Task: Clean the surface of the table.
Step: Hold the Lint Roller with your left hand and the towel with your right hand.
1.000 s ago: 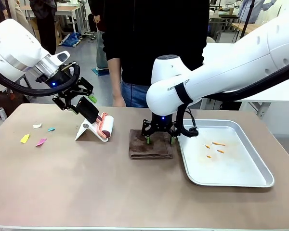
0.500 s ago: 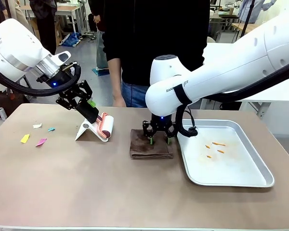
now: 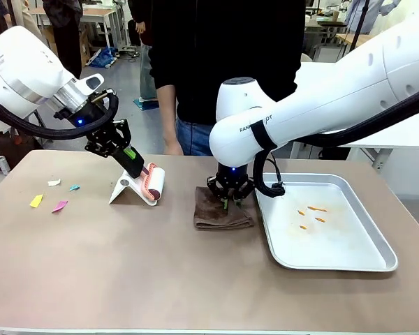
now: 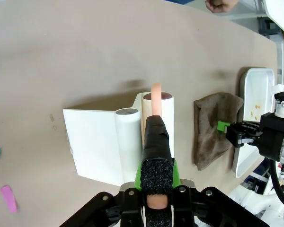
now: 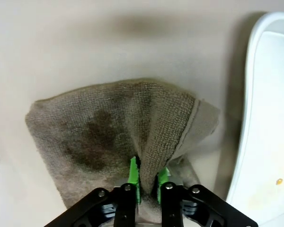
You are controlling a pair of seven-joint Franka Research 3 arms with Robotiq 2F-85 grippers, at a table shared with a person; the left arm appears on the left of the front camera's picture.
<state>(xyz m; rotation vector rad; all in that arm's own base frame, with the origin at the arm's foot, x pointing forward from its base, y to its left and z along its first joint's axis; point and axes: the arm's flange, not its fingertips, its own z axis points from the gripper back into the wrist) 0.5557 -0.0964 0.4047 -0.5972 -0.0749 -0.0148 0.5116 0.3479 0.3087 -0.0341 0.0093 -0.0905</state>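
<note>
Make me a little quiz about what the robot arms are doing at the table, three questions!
1. True or false: the right gripper is pinching the brown cloth.
2. The left gripper is shut on: A a sponge, B the lint roller's handle, C a cup?
3. Fill in: the orange bits lie in the silver ____.
Key: 1 true. 2 B. 3 tray.

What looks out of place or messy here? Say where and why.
Coloured paper scraps litter the left end of the table, orange bits and smears dirty the metal tray at right, and the brown cloth is pinched into a ridge, not flat.
</note>
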